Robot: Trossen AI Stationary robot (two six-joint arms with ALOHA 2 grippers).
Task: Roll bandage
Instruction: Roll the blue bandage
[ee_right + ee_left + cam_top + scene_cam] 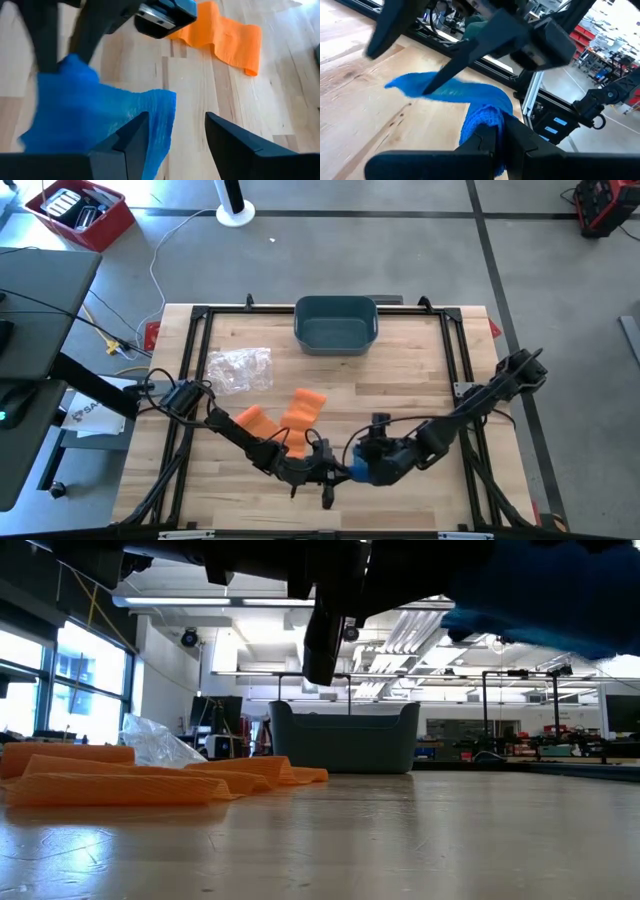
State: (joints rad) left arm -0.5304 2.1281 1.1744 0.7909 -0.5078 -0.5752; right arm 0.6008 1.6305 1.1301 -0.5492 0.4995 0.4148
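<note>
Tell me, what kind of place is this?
Probably a robotics lab or workshop. A light wooden table in a black metal frame stands on a bare grey concrete floor; long workbenches with equipment and strip ceiling lights fill the room behind.

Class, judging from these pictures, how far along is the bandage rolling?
Done: nothing looks rolled. In hand: the left gripper is shut on the blue bandage, and the right gripper is open beside it. Left: rolling the blue one; the orange bandage lies flat on the table.
</note>
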